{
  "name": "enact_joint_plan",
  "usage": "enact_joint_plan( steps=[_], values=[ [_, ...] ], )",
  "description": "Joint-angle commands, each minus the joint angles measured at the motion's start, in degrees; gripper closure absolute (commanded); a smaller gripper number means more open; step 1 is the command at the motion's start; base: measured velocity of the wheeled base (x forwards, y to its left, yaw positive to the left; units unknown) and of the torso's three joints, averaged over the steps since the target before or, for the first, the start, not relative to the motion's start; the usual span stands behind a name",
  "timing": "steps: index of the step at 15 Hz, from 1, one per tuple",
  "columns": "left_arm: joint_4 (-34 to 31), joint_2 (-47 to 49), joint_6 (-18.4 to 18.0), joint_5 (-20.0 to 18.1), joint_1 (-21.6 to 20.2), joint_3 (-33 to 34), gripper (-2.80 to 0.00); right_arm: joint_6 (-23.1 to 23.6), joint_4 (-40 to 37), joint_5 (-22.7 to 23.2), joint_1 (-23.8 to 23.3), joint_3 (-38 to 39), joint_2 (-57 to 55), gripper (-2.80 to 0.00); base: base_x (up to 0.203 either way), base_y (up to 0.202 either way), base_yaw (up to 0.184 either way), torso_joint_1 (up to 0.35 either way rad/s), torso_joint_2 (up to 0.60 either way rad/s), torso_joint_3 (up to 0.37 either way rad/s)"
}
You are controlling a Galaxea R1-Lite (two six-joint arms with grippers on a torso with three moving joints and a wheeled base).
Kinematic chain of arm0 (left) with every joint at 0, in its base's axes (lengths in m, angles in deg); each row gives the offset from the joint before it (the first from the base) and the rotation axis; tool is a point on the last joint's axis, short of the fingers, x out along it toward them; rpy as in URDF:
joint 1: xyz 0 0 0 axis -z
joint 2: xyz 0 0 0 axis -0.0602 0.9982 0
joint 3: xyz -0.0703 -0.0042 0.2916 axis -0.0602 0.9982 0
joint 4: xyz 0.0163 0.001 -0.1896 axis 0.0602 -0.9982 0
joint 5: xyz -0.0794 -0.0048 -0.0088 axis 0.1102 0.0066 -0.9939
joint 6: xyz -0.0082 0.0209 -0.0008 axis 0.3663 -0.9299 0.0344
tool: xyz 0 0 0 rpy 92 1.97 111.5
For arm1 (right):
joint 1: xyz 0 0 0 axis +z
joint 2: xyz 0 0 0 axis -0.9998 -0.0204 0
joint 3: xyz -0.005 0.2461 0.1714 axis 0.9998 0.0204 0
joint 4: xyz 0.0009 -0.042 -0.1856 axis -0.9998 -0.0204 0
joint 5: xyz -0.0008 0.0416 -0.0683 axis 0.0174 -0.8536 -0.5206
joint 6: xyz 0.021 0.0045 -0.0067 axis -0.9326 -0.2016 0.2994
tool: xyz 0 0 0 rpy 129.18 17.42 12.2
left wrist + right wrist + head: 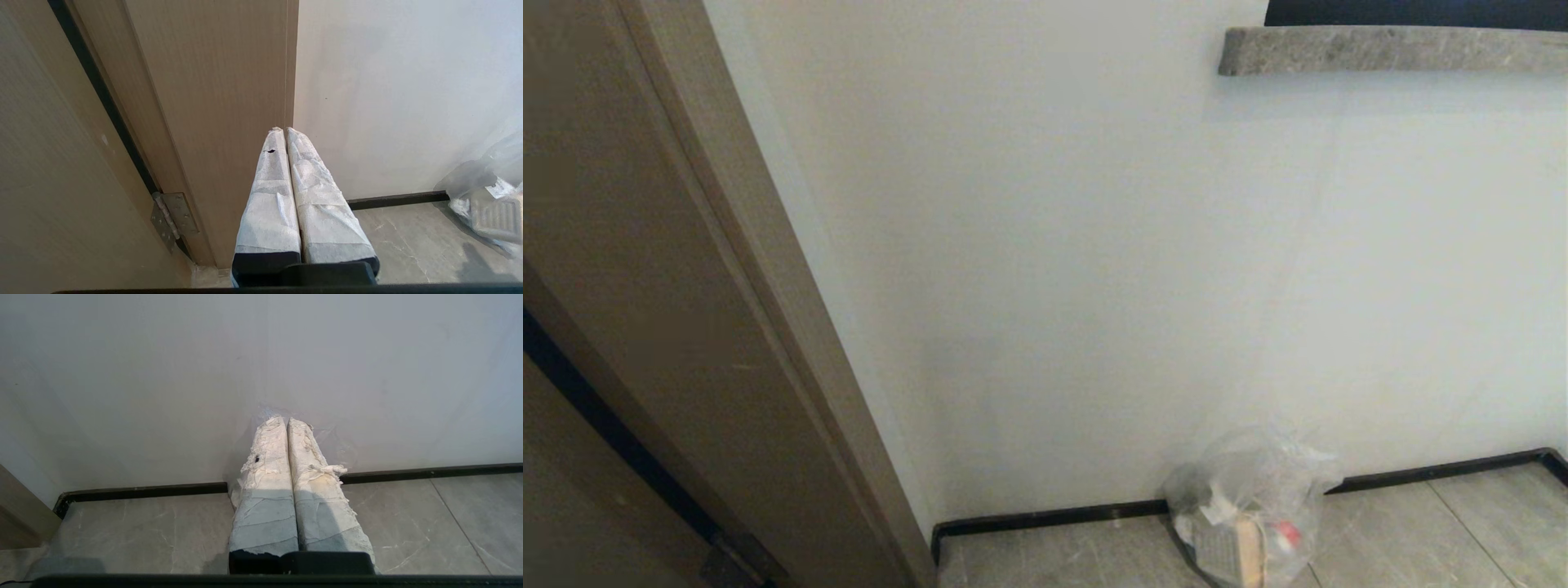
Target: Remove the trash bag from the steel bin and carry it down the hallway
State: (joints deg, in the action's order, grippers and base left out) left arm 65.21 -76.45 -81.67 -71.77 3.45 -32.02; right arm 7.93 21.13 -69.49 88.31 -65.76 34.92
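The trash bag, thin clear plastic with paper scraps and a red cap showing through, is low against the white wall, at the bottom of the head view. Its side shows in the left wrist view, close to the grey floor tiles. My right gripper is shut, and crinkled clear film of the bag spreads around its wrapped fingertips; the bag's contents are hidden beneath the fingers. My left gripper is shut on nothing and points at the edge of a door frame. The steel bin is out of view.
A tan wooden door frame stands at the left, with a metal hinge low down. A black baseboard runs along the white wall. A grey stone ledge juts out high on the right. Glossy grey tiles cover the hallway floor.
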Motion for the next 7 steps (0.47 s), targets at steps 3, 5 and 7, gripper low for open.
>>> enact_joint_plan(
  steps=[3,5,7],
  values=[
    [0.0,0.0,0.0,0.0,0.0,0.0,0.00,-0.3,0.1,-0.2,0.0,0.0,0.0,0.00,0.000,0.000,0.000,0.000,0.00,0.000],
    [0.0,0.0,0.0,0.0,0.0,0.0,0.00,-0.2,0.1,-0.2,0.0,0.0,-0.1,0.00,0.000,0.000,0.000,0.000,0.00,0.000],
    [0.0,0.0,0.0,0.0,0.0,0.0,0.00,-0.1,0.1,0.0,0.0,0.0,-0.1,0.00,0.000,0.000,0.000,0.000,0.00,0.000]
  ],
)
